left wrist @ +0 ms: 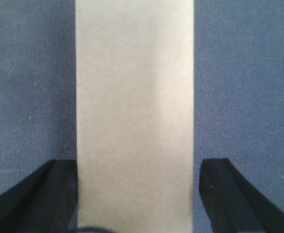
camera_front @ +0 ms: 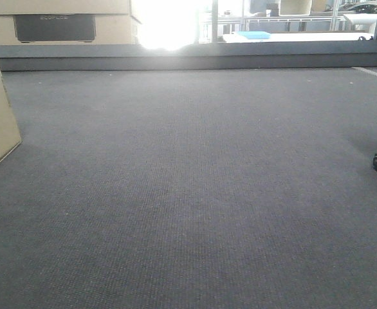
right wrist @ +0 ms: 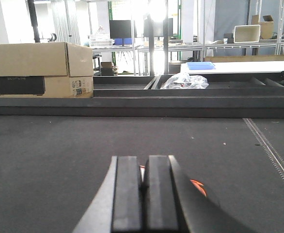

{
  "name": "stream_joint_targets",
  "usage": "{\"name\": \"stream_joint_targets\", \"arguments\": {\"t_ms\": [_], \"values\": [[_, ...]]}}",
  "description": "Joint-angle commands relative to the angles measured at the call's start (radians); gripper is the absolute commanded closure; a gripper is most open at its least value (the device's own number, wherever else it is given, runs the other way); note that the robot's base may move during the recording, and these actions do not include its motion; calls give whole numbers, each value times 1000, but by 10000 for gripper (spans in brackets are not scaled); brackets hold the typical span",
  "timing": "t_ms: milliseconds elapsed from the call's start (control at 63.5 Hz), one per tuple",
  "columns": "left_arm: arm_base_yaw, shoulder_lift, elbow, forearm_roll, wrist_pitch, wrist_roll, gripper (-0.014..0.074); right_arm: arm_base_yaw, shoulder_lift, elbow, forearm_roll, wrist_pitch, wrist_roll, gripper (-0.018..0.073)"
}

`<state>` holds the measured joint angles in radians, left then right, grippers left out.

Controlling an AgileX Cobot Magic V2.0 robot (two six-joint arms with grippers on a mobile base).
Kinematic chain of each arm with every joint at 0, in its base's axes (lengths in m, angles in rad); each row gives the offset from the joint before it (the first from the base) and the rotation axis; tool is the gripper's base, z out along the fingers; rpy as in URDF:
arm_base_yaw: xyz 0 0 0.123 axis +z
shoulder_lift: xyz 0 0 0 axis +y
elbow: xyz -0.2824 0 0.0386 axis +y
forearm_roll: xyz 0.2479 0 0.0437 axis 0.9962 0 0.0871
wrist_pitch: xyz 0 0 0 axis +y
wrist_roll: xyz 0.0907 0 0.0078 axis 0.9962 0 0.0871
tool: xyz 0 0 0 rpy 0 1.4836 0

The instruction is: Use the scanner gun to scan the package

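Grey carpeted desk [camera_front: 195, 193] is filling the front view. At its left edge the package [left wrist: 134, 116] is sitting, with the left end effector [left wrist: 138, 194] straddling it, open, fingers [left wrist: 50, 194] close beside the box. The right end effector [right wrist: 143, 191] is closing on the scanner gun [right wrist: 197, 187], its orange handle peeking out. Squeezing evenly should avoid tilting the box.
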<state>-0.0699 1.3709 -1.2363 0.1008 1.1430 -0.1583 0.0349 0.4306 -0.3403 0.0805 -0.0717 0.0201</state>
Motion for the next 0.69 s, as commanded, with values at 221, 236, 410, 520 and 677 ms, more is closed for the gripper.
{"name": "stream_joint_targets", "arguments": {"t_ms": [221,236,410,520,677], "values": [[2,-5,-4,45,48,-13,48,-1,-5,-9,-7,-18,0,721],[2,-5,-4,45,51,-17,38,-1,-5,-9,-7,-18,0,721],[2,-5,-46,43,77,-36,16,-1,-5,-9,-7,-18,0,721],[2,-11,-104,43,78,-36,16,-1,-5,-9,-7,-18,0,721],[2,-50,-159,34,78,-53,30,-1,-5,-9,-7,-18,0,721]]}}
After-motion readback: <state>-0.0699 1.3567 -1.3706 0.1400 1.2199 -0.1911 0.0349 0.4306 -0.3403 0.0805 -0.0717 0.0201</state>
